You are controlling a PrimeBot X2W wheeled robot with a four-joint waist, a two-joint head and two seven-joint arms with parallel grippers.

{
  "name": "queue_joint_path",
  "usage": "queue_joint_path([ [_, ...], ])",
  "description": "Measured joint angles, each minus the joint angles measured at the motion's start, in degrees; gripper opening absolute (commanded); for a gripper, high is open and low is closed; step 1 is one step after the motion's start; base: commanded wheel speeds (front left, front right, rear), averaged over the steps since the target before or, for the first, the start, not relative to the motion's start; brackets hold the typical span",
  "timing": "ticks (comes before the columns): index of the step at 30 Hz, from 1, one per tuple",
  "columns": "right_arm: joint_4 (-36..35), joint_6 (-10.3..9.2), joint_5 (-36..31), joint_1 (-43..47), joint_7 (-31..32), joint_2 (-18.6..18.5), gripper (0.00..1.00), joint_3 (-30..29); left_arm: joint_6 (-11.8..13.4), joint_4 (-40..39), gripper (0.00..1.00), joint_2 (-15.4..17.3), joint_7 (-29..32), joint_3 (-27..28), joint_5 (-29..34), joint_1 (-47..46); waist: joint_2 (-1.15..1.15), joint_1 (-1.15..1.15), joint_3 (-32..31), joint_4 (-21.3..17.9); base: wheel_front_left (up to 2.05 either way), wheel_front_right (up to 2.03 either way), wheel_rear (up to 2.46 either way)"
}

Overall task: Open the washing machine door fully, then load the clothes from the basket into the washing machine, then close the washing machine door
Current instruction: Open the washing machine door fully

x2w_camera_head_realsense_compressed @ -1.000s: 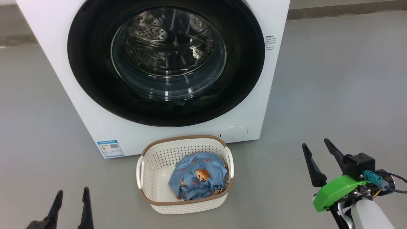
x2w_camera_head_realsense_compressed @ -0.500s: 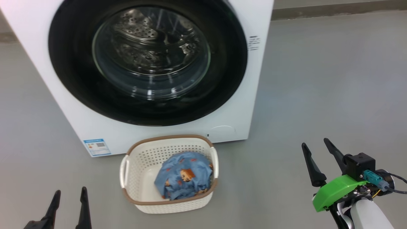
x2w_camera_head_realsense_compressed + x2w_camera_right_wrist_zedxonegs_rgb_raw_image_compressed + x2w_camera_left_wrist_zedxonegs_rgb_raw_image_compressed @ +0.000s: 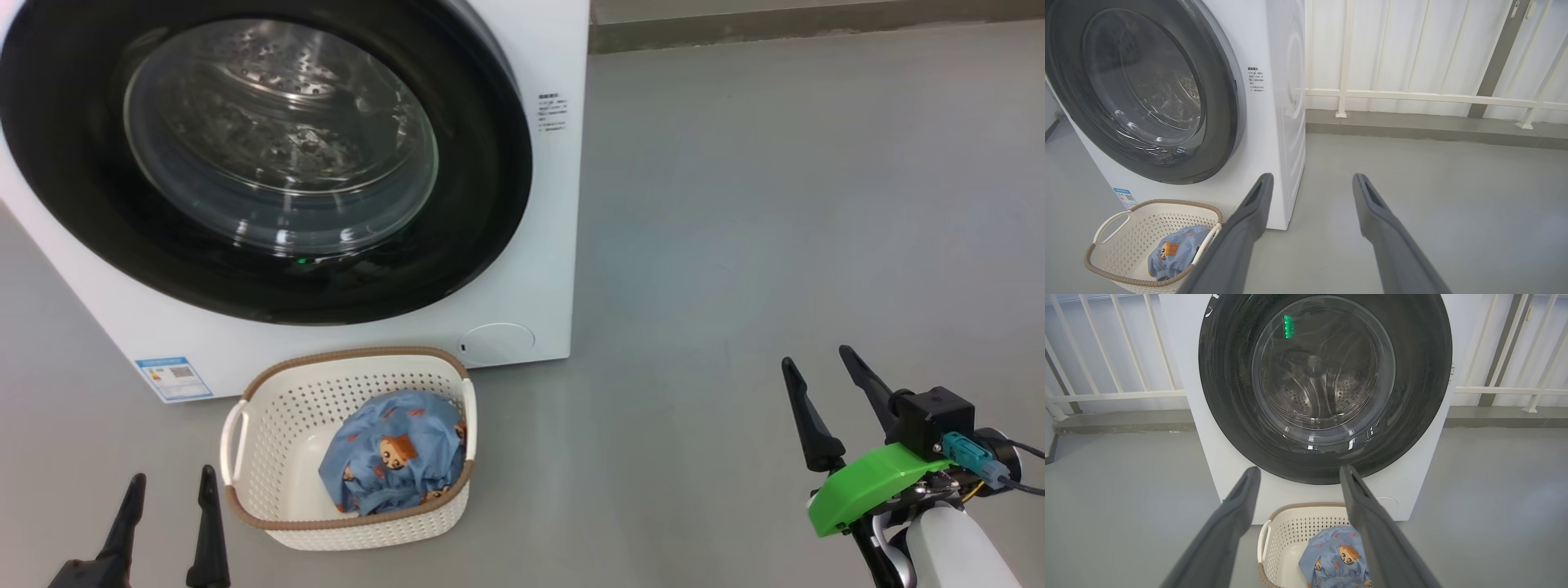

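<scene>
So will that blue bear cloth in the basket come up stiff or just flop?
Probably floppy: the clothes lie crumpled and creased, so they would likely drape when lifted. Likely light too: a small bundle of thin-looking fabric. The basket looks like light perforated plastic, so a snagged fold might drag it.

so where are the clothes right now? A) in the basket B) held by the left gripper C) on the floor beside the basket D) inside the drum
A: the clothes lie bunched in the basket on the floor before the washing machine, whose door is shut; the left gripper and right gripper are open, holding nothing.
</scene>
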Motion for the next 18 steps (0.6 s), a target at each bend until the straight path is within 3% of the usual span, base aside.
queue_joint_path([
  [18, -0.7, 0.00, 0.6, 0.2, 0.0, 0.1, 1.00, 0.3, -1.5, -1.6, 1.00, -0.7, 0.0, 0.8, 0.5, 0.0, 0.00, 0.00, -0.4, 0.5, 0.07, 0.07, -0.13],
])
